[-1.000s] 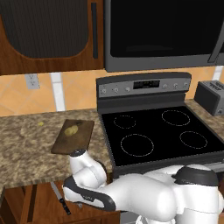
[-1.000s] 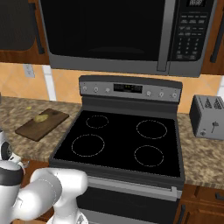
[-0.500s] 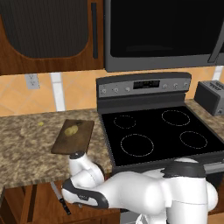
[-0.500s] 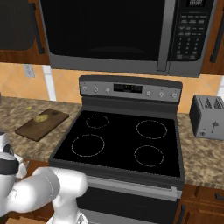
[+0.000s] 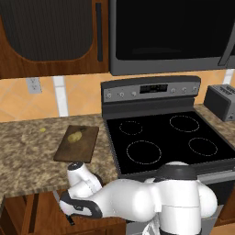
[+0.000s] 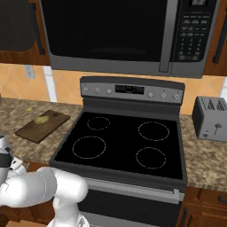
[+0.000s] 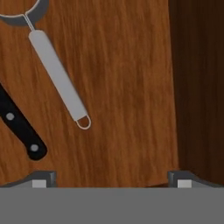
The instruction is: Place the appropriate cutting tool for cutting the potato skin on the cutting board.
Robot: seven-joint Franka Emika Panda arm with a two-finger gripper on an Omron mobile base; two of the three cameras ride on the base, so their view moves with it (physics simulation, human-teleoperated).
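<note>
Peeler (image 7: 57, 74) lying flat on a reddish-brown wooden surface (image 7: 127, 87) in the hand view, slim light-grey handle running on a slant from the rounded head at the upper left edge down to a small wire loop at its lower end. Just to its left, apart from it, black riveted knife handle (image 7: 19, 127) on a similar slant. Gripper (image 7: 111, 179) above that surface, jaws spread wide, nothing between them, one fingertip (image 7: 41, 178) at the lower left, the other at the lower right; peeler clear of both. Up on the speckled granite counter (image 5: 27, 151), dark-brown cutting board (image 5: 85, 147) left of the black stove (image 5: 160, 137), potato (image 5: 75, 136) resting on its far half. Toaster (image 6: 212, 119) right of the stove.
</note>
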